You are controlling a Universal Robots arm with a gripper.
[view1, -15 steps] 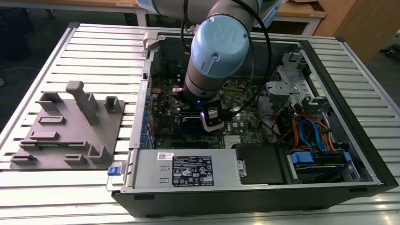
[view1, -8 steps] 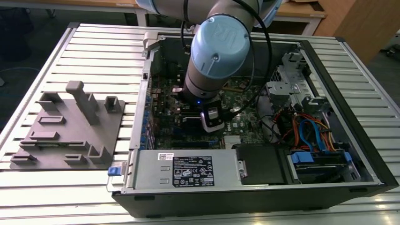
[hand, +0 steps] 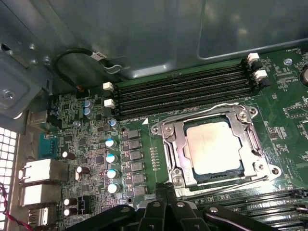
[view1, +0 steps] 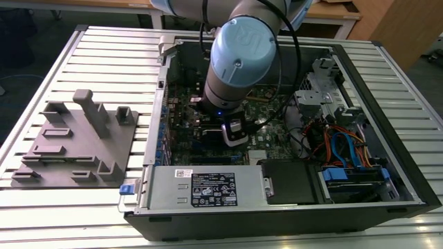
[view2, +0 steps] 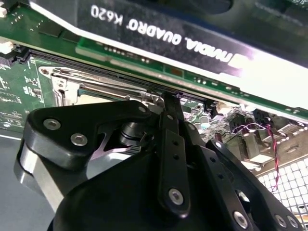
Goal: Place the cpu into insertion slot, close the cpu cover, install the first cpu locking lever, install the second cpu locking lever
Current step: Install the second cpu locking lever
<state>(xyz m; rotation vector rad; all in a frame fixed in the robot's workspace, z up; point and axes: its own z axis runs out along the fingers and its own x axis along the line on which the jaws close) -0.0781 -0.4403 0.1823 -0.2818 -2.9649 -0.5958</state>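
The claw hangs low inside the open computer case, just over the green motherboard; it is shut and holding nothing.

In the first wrist view the cpu already lies flat in the insertion slot, its dull silver top facing up out of the board. So the placing looks done. The cpu cover appears to be down around the chip, its metal frame bordering the chip on all sides. A thin wire locking lever runs along the socket's edge nearest the memory slots; whether either lever is latched is not clear.

The chip is nearly square, so it has no marked long axis; its edges run in line with the memory slots in this view.
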